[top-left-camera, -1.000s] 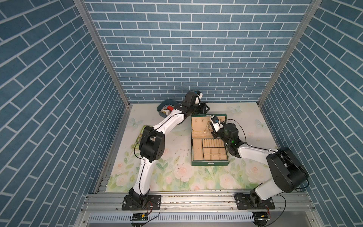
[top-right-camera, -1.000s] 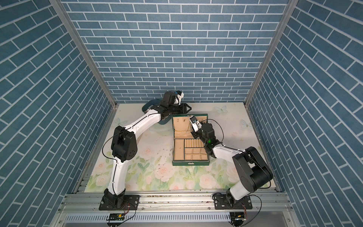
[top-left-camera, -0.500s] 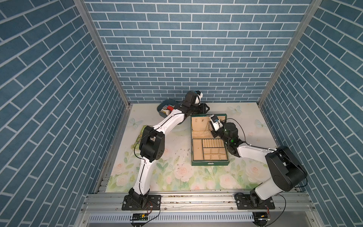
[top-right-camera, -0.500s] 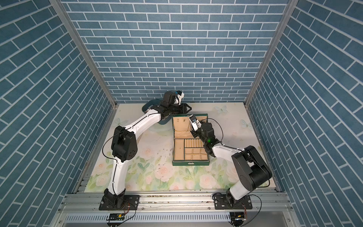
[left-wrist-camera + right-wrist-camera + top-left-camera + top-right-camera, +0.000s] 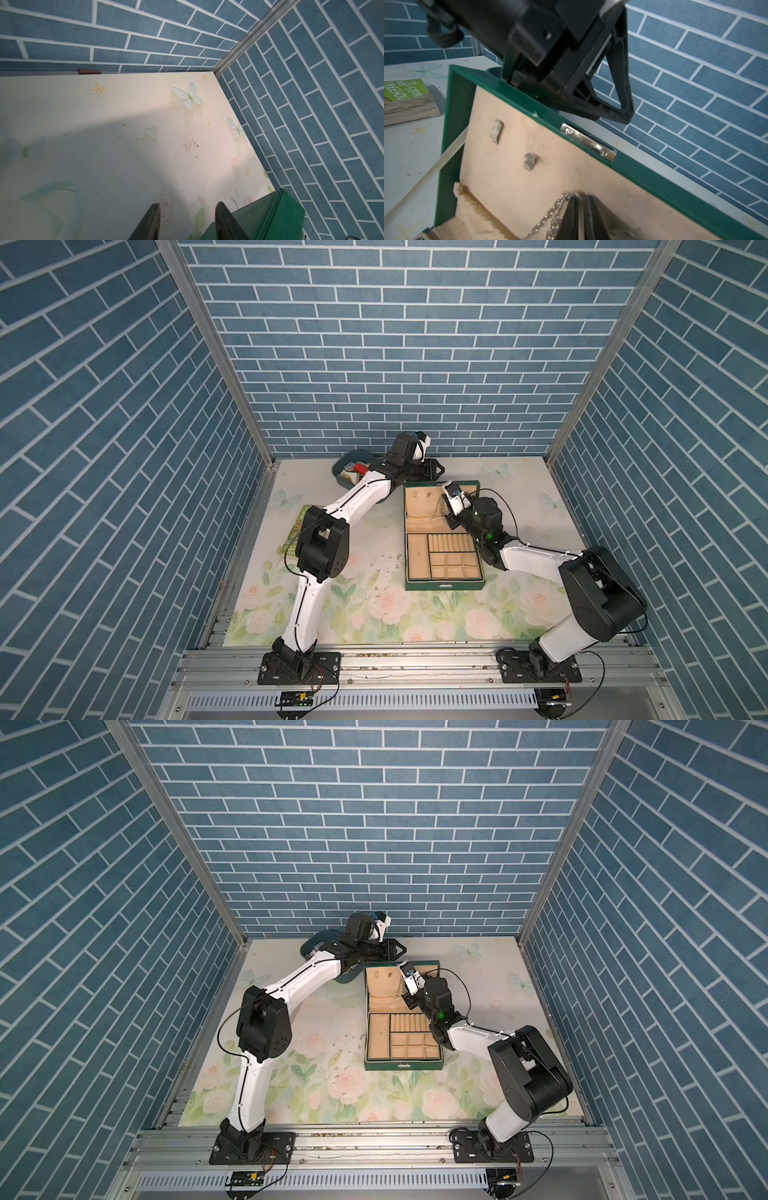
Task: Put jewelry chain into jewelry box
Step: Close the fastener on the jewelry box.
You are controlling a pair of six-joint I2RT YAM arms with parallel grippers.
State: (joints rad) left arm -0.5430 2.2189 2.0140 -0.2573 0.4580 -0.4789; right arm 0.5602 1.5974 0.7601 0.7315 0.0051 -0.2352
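Looking at it, the right gripper (image 5: 579,199) was pinched tight on the jewelry chain (image 5: 550,216), holding it against the beige inside of the jewelry box (image 5: 440,578) lid, with the loose links dangling below. I'd guess that chain was super light, floppy and slippery, so grabbing a few bunched links near one end seemed the safest bet. The left gripper (image 5: 187,220) sat half spread with nothing in it, right beside the lid's top edge.
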